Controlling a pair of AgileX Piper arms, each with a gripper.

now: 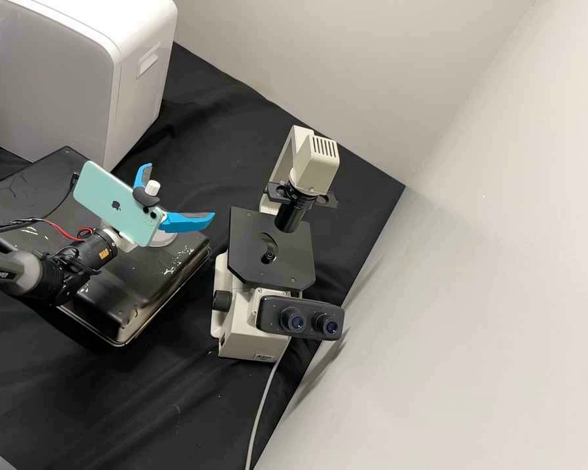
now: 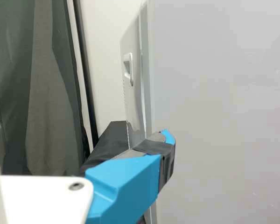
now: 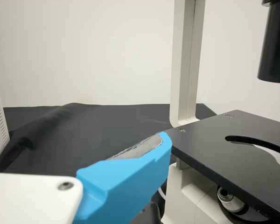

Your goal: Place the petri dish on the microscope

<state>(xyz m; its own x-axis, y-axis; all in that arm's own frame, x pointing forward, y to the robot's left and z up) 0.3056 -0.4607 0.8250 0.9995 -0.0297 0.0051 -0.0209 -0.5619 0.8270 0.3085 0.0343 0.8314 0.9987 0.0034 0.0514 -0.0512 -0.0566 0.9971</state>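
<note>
My right gripper (image 1: 178, 190), fingers spread apart, hangs just beside the black stage (image 1: 297, 258) of the microscope (image 1: 242, 320).

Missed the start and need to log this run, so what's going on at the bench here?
The right arm's tool hangs open above a black case, one blue fingertip close beside the microscope's black stage. The left tool is open near a white appliance at the bench's back. The petri dish is not yet on the stage.
</note>
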